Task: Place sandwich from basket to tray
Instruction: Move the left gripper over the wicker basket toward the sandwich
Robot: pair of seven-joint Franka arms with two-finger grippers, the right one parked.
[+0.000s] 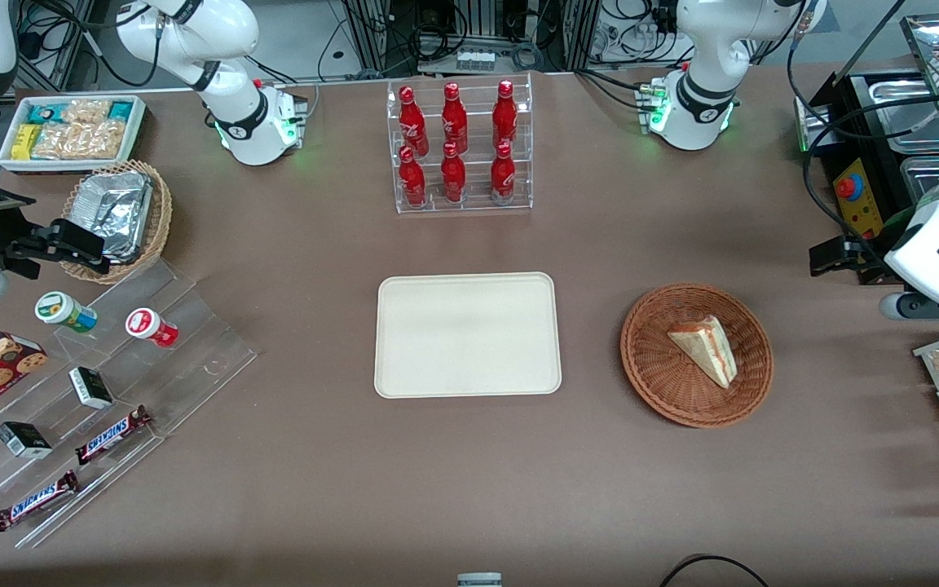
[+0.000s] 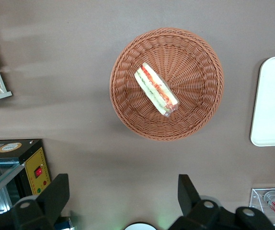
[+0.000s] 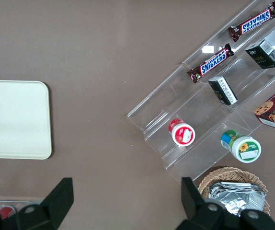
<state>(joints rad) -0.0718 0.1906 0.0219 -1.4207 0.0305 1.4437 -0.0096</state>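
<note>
Sandwich [image 1: 705, 349] in basket [image 1: 657, 371]; gripper [image 2: 123, 191] aloft.

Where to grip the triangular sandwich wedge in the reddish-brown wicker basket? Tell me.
Grip the triangular sandwich wedge from above, across its two bread faces at mid-length. It lies in the round reddish-brown wicker basket, filling edge upward. The end effector, open, hovers off the basket's rim.

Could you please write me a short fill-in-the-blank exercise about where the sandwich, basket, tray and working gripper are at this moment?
1. The sandwich lies in the ____.
2. The tray holds ____ items.
3. The gripper has its fingers ____, high above the table, holding nothing.
4. The rack farther from the front camera than the tray holds ____ red bottles.

Missing words: basket; no; open; six
</note>
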